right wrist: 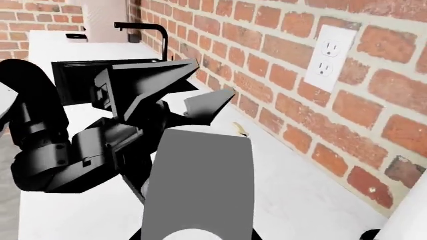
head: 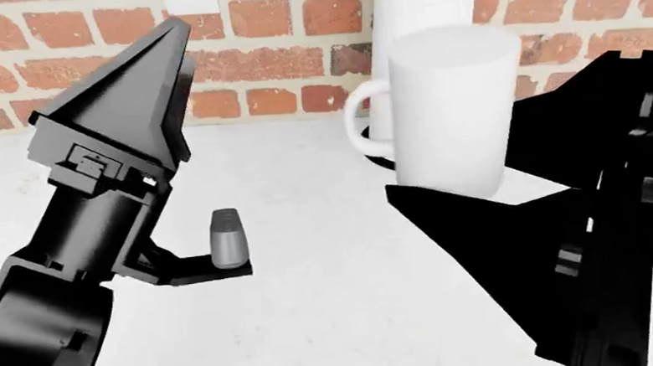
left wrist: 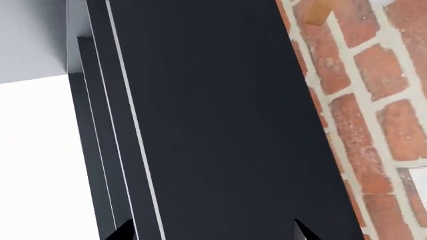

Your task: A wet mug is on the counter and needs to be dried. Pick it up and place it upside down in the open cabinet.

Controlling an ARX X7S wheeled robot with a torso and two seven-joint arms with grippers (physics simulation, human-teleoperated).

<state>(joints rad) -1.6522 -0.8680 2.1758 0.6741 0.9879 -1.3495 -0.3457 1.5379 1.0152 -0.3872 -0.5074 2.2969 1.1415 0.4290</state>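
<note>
The white mug hangs above the counter, its handle turned toward my left arm. My right gripper is shut on the mug, one black finger below it and the other on its far side. In the right wrist view the mug fills the space between the jaws of the right gripper. My left gripper is raised over the counter and open, holding nothing. Its tips frame dark flat panels. I cannot tell whether these panels belong to the cabinet.
A tall paper-towel roll on a black round base stands right behind the mug, against the brick wall. A black sink with a faucet lies beyond the left arm. A wall outlet is on the bricks.
</note>
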